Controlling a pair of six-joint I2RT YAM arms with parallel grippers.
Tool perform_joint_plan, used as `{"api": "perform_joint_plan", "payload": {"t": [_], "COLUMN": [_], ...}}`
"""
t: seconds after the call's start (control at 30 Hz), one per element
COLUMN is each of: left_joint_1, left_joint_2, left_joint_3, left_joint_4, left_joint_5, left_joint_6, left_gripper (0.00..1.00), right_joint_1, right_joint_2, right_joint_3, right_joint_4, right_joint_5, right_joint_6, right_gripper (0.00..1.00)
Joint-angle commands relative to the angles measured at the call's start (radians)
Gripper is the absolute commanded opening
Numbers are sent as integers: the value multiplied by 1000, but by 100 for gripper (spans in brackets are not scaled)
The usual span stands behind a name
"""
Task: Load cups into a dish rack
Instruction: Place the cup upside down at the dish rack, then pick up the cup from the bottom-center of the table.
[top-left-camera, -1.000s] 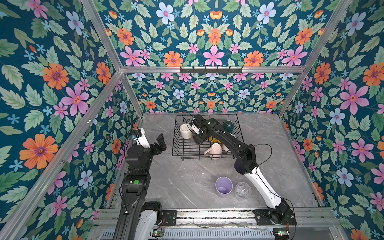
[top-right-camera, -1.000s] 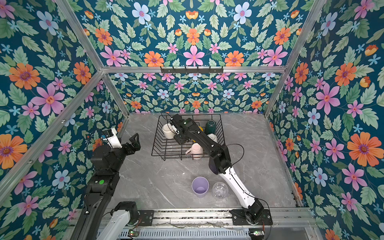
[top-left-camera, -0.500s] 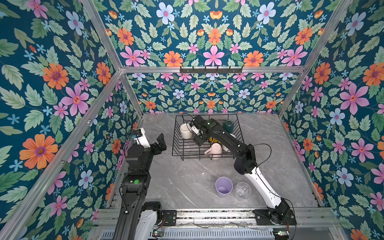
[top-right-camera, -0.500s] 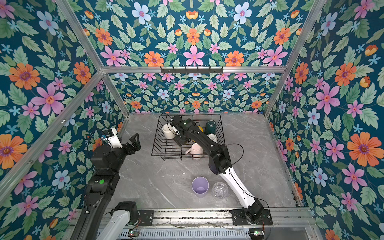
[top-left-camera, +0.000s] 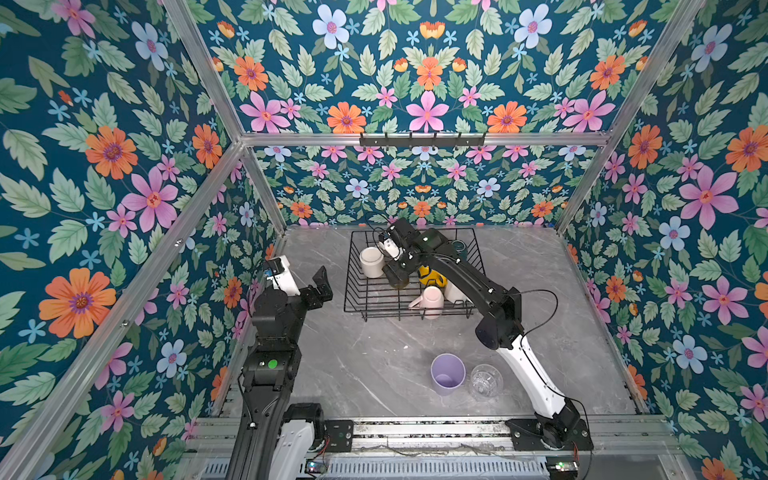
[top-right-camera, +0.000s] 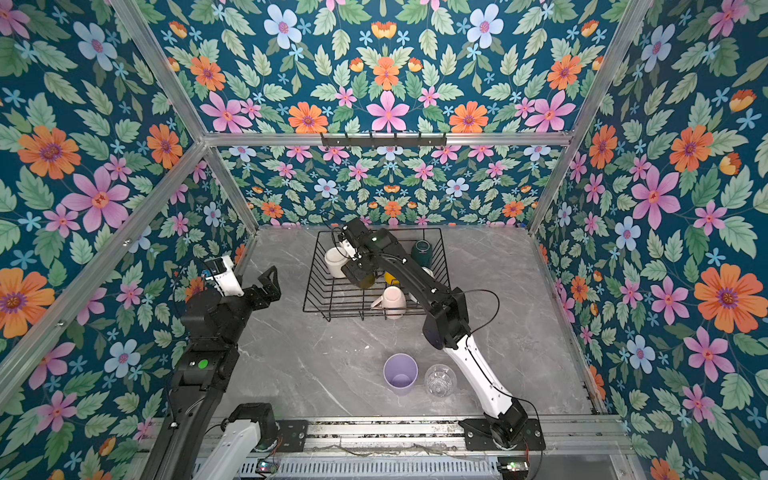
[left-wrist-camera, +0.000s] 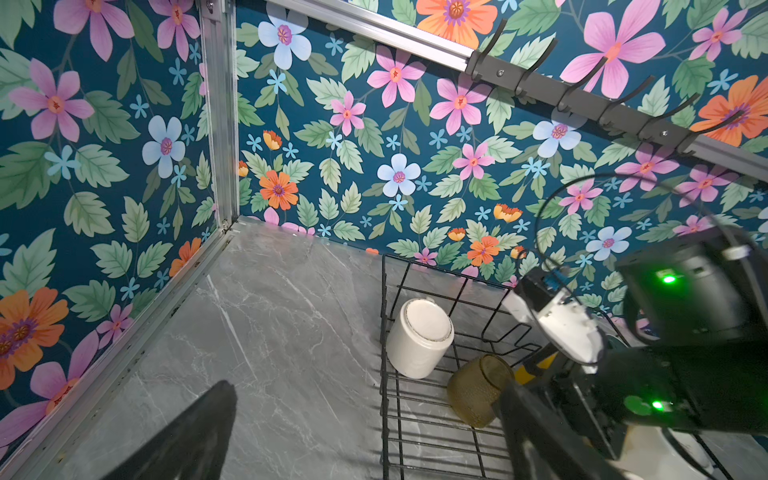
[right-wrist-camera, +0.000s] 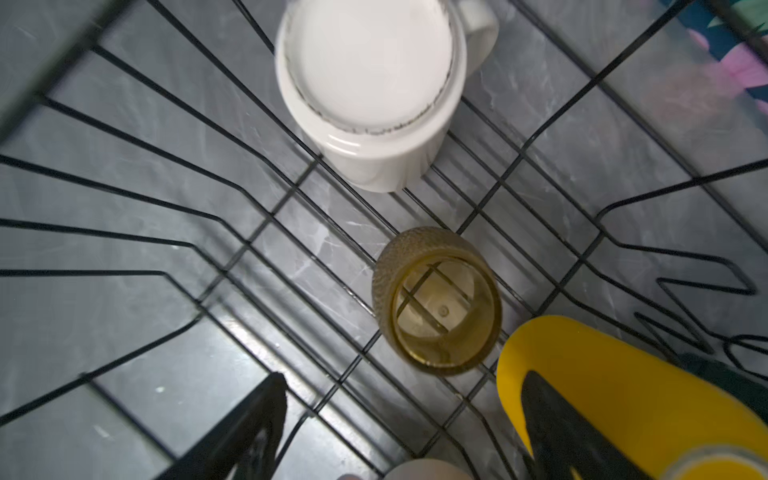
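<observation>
The left gripper (top-left-camera: 321, 286) has its jaws spread wide, holding nothing. One black wire dish rack (top-left-camera: 351, 266) holds six cups (top-left-camera: 371, 262), and the right gripper (right-wrist-camera: 405, 386) hangs with its jaws spread above the upside-down olive-brown glass (right-wrist-camera: 436, 299) inside. One lilac tumbler (top-left-camera: 447, 374) and one clear glass (top-left-camera: 485, 380) stand on the grey table (top-left-camera: 365, 365).

From its base the right arm (top-left-camera: 478, 286), white in its lower link and black from the elbow on, stretches long and forward. Its wrist is bent so that the right hand (right-wrist-camera: 405, 419) points downward with its two black fingers (right-wrist-camera: 249, 428) spread wide apart. The left arm (top-left-camera: 274, 316), black with a white wrist piece, stands folded and upright on its own side, and its left hand (top-left-camera: 318, 286) is raised with the jaws wide open.
</observation>
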Motion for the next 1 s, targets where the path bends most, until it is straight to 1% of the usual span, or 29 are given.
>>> {"api": "perform_joint_plan", "payload": {"t": [0.0, 0.13, 0.33, 0.4, 0.5, 0.6, 0.7, 0.87, 0.97], "left_joint_1": [1, 1, 1, 1, 0, 1, 1, -1, -2], "left_joint_2": [-5, -11, -19, -17, 0, 26, 49, 95, 117], "left_joint_3": [9, 12, 26, 35, 52, 72, 82, 94, 99], "left_joint_4": [-2, -10, -42, -53, -68, -96, -114, -150, -173], "left_joint_5": [-10, -5, 19, 41, 93, 146, 211, 342, 425], "left_joint_6": [9, 6, 2, -2, -6, -14, -21, -44, -65], "left_gripper": [99, 99, 99, 99, 98, 96, 93, 84, 79], "right_joint_1": [0, 1, -15, -44, -121, -190, -237, -346, -379], "right_joint_2": [-104, -282, -576, -678, -839, -988, -1107, -1218, -1258], "right_joint_3": [-73, -268, -650, -789, -994, -1174, -1298, -1442, -1504], "right_joint_4": [80, 206, 410, 479, 593, 682, 714, 716, 714], "right_joint_5": [-57, -73, -77, -111, -214, -237, -207, -258, -265], "right_joint_6": [52, 89, 166, 219, 324, 404, 425, 470, 475], "right_gripper": [88, 88, 92, 93, 93, 94, 97, 97, 97]}}
